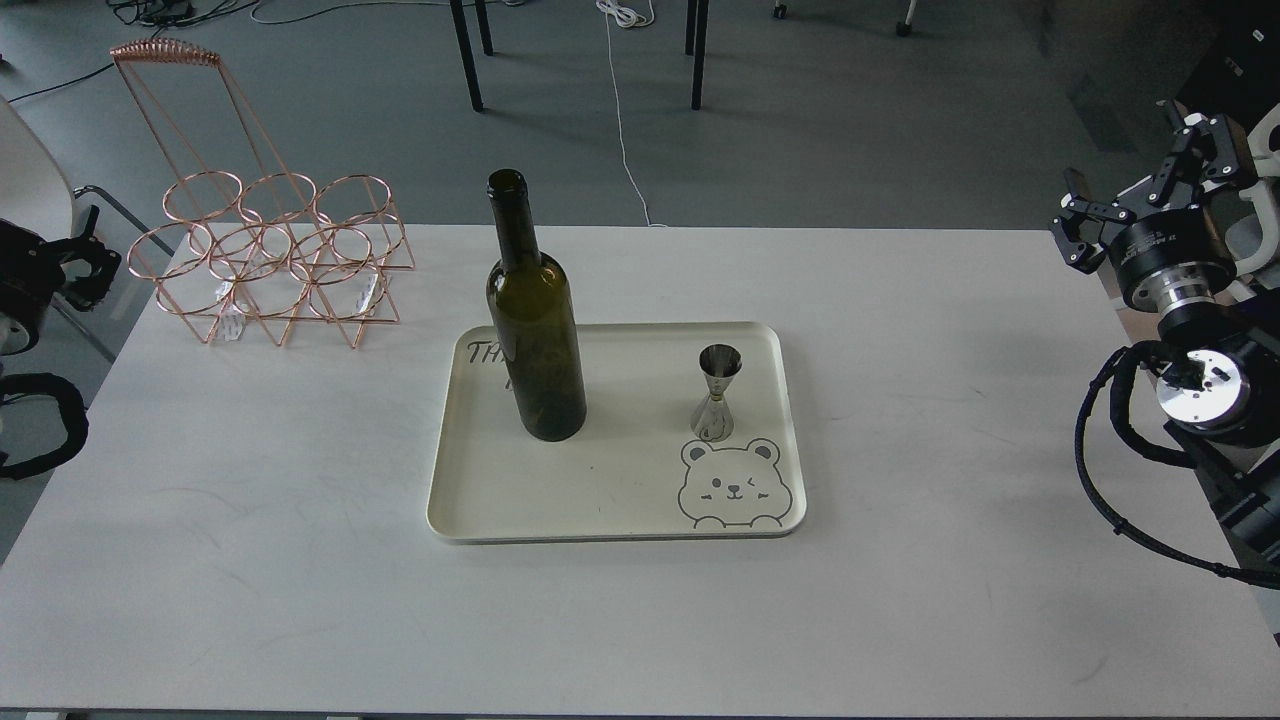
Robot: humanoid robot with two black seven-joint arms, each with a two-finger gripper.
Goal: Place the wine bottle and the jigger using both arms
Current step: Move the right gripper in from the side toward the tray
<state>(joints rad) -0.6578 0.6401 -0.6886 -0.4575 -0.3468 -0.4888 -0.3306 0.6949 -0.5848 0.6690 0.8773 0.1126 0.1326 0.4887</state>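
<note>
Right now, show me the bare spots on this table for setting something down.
Free: the table right of the tray to the far edge, the whole near strip in front of the tray, and the left side below the rack. On the tray, bare room lies between the bottle and jigger. Crowded: the rack's back-left corner.

Even, soft light; sharp focus; faint shadows.

one wine bottle [535, 330], one jigger [716, 392], one tray [600, 525], one rack [270, 260]
</note>
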